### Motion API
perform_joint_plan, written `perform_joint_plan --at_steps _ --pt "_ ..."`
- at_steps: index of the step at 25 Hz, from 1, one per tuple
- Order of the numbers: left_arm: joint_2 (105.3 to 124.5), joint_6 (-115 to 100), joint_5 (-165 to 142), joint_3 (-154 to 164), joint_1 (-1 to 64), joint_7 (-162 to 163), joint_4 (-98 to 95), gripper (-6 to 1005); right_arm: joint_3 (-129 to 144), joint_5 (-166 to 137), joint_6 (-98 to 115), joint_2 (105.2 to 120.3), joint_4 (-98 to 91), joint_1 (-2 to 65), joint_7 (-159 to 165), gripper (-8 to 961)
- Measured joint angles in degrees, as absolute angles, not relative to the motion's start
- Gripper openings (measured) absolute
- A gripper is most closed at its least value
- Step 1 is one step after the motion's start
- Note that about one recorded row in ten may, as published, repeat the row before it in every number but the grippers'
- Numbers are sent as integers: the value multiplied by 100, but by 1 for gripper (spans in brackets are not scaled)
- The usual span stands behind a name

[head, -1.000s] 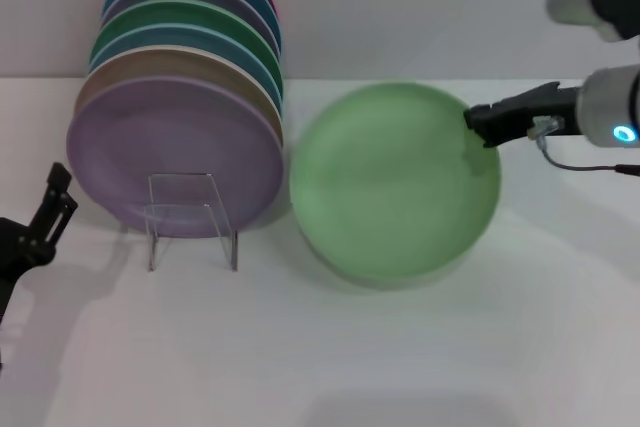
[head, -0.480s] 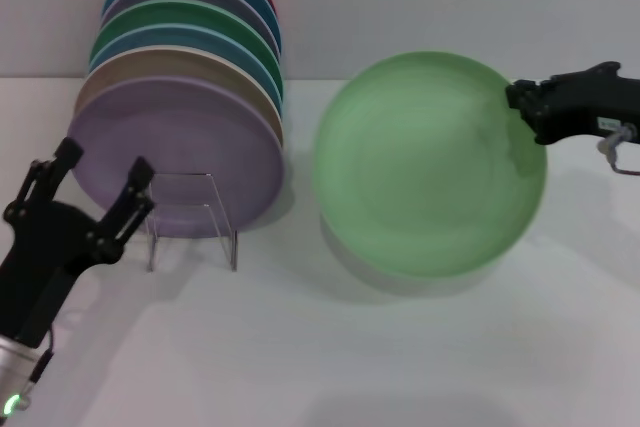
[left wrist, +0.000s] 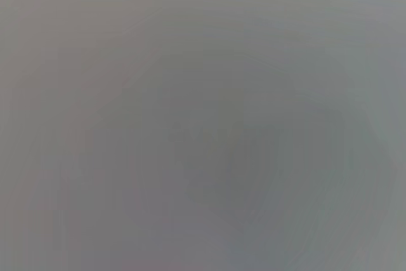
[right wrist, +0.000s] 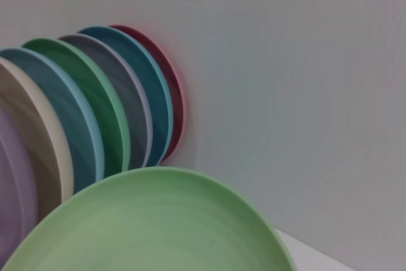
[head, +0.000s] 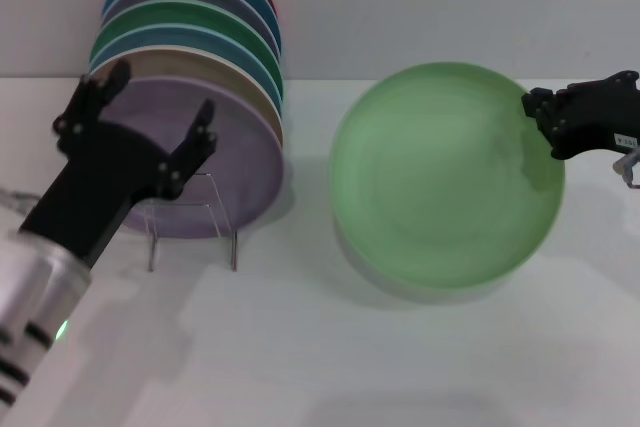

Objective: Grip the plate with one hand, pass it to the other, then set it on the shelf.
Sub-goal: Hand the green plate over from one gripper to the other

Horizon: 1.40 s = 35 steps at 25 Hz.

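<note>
Pale-green plate (head: 447, 182) hangs tilted above the table (head: 300, 347), its rim pinched in my right gripper (head: 548, 122); my left gripper (head: 140, 132) is spread wide before the rack (head: 190, 222).

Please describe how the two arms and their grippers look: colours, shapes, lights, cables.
The left gripper is black with long jointed fingers on a silver-white arm with black bands and a green light. The right gripper is black and blocky, with a small white label and a thin grey cable beside it.

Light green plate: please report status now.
Right pincer shut on light green plate, lifted off table. Left pincer open, raised before the shelf. Handover path clear.
</note>
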State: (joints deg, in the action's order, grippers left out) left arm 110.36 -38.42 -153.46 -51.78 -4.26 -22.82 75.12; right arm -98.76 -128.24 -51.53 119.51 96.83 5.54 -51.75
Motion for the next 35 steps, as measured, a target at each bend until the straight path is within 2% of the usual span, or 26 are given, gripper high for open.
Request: perform_joint_plan --at_steps 3,9,14,15,16,20,22,23,35 --pt "10990 -2120 -15579 -5512 -593 -2036 8756 834 -9778 -12824 -4969 11954 9733 425 -5393 14" --pt "10955 238 -15535 -5814 -257 -1807 10163 833 -9544 -12824 -4556 11957 9868 183 -5775 15" --pt "11218 2295 -15014 -6391 405 -1877 10551 833 -9420 -12825 -4543 11960 9989 136 -5807 15" --pt "11218 2295 -15014 -6391 405 -1877 10551 833 -9374 -12825 -4543 11960 10034 108 -5808 15" --pt "11468 2952 -14852 -6664 675 -2139 10461 833 -9324 -12824 -4542 11961 10087 73 -5809 15" --pt "11712 3206 -14830 -6859 747 -2448 10352 834 -9174 -12826 -4535 11962 10307 -75 -5816 14" --pt "11712 3206 -14830 -6859 747 -2448 10352 834 -9155 -12826 -4544 11962 10399 -132 -5825 14" --pt "11800 3297 -14797 -6943 778 -2618 10294 834 -9155 -12826 -4554 11962 10437 -166 -5828 14" --pt "11820 3343 -13933 -7051 1185 -3163 9639 833 -9012 -12806 -4541 11962 10568 -264 -5836 15"
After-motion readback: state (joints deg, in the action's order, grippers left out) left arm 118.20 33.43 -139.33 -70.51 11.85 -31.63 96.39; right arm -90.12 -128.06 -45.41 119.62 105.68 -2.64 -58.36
